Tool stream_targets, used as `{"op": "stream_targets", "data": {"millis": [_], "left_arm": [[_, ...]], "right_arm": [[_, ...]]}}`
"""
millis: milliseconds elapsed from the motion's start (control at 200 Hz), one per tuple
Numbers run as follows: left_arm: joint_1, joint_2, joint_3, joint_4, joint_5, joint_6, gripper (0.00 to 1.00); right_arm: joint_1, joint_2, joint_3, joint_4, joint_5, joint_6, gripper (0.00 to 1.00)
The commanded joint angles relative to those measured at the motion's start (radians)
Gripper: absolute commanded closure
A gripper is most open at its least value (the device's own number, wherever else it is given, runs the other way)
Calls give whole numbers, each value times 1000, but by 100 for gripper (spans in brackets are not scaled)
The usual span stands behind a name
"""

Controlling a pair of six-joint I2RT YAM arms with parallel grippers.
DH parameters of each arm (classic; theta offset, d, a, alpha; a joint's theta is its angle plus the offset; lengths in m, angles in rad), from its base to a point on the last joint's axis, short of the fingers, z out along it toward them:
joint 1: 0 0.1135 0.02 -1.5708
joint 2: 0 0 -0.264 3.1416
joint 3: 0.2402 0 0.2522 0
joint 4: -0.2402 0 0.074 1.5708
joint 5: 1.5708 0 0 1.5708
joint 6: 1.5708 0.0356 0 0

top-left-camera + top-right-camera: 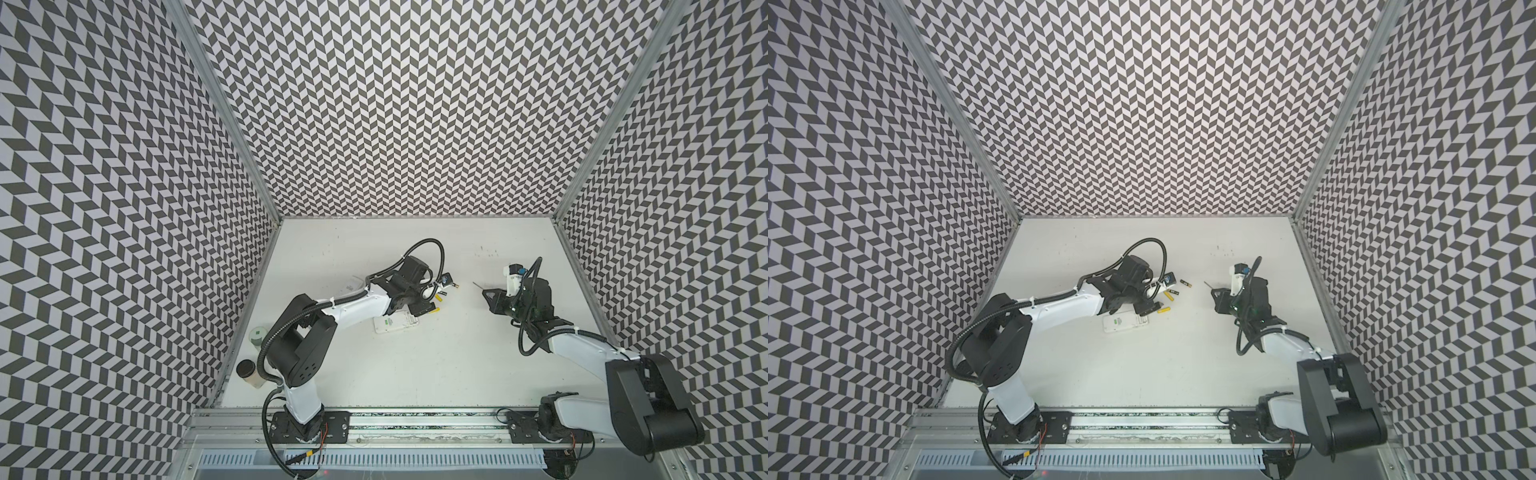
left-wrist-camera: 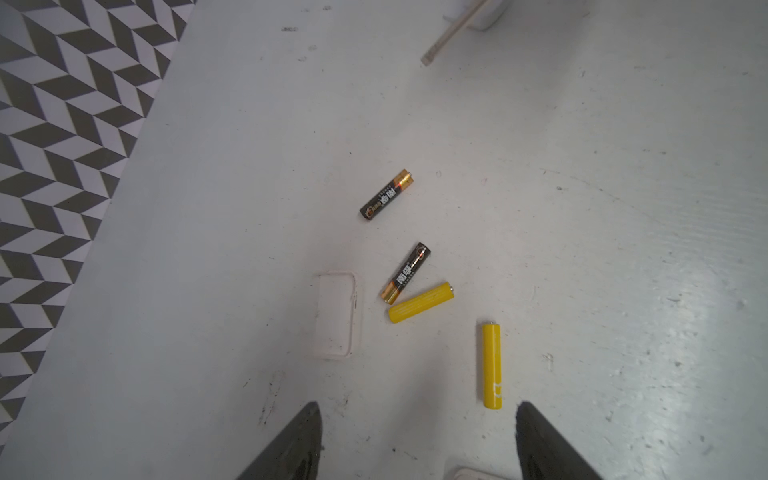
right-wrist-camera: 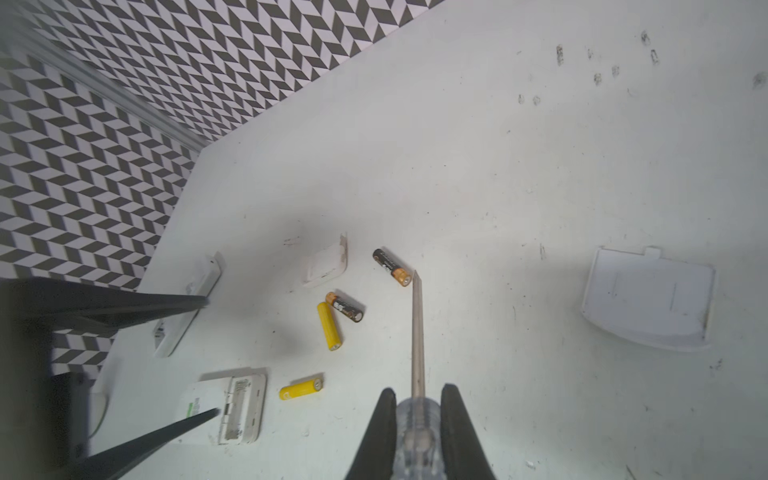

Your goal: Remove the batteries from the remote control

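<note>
Counting two yellow batteries (image 2: pixel 420 302), two black batteries (image 2: pixel 386 194); left gripper (image 2: pixel 417 407) gapes, seemingly empty; right gripper (image 3: pixel 419 390) clamps screwdriver (image 3: pixel 417 332).

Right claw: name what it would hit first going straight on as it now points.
Probably the nearest black battery: the screwdriver gripped in the right claw has its tip beside that gold end. Height is unclear.

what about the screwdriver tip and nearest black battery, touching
Apart. The left wrist view shows bare table between the screwdriver tip and that black battery.
</note>
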State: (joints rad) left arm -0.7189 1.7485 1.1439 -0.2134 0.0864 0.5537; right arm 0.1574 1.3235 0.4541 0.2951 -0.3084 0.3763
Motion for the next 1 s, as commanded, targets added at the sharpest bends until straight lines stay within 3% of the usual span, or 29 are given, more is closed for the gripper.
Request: {"op": "stream_targets", "data": {"millis": [0, 215, 471, 551, 816, 951, 996], "left_arm": [[61, -44, -42, 22, -7, -23, 21], [200, -95, -79, 66, -3, -81, 9], [439, -132, -134, 153, 78, -221, 5], [468, -143, -154, 173, 71, -220, 1], [530, -176, -215, 286, 0, -302, 0], [549, -190, -234, 341, -10, -351, 0], [562, -191, -245, 365, -20, -370, 0]], "right_arm": [[12, 41, -24, 181, 79, 33, 92], [20, 148, -51, 271, 83, 53, 79], [23, 187, -54, 308, 72, 70, 67], [22, 177, -47, 292, 74, 65, 63], [23, 66, -43, 243, 128, 34, 50], [26, -17, -45, 240, 178, 5, 32], [27, -39, -42, 236, 206, -4, 21]]}}
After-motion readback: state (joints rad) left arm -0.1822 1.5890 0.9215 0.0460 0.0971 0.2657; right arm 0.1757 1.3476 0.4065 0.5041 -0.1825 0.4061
